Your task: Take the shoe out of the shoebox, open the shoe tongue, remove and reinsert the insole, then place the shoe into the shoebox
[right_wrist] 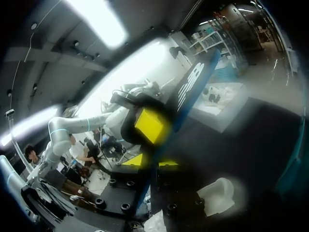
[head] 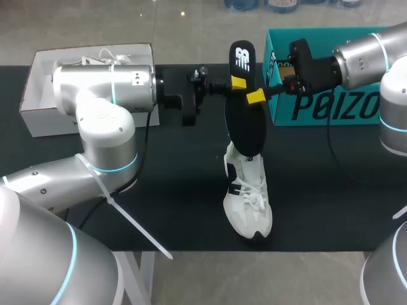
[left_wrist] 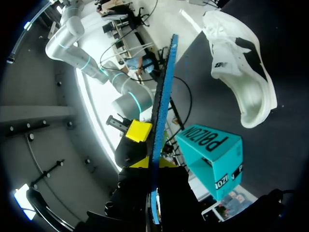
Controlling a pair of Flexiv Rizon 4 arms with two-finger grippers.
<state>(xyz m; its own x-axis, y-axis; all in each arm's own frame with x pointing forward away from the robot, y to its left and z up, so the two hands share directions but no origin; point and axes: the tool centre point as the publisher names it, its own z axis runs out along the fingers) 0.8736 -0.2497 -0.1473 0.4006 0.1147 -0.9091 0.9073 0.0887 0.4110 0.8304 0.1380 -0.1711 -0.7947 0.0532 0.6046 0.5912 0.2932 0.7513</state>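
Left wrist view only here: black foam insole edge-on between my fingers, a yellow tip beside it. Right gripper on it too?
Observer: Yes. Head view: right gripper and left gripper both clamp the black foam insole, from opposite sides.
Operator: Where's the shoebox?
Observer: The open white cardboard shoebox sits at the black table's back left, partly hidden by the left arm.
Operator: Insole clear of the shoe?
Observer: Cannot tell; from above its lower end overlaps the white lace-up sneaker's heel opening.

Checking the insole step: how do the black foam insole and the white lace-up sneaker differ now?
The black foam insole is thin and flat; the white lace-up sneaker is bulky. The insole is gripped by the left gripper and right gripper above the black table; the sneaker lies free on it. Both are foot-shaped.
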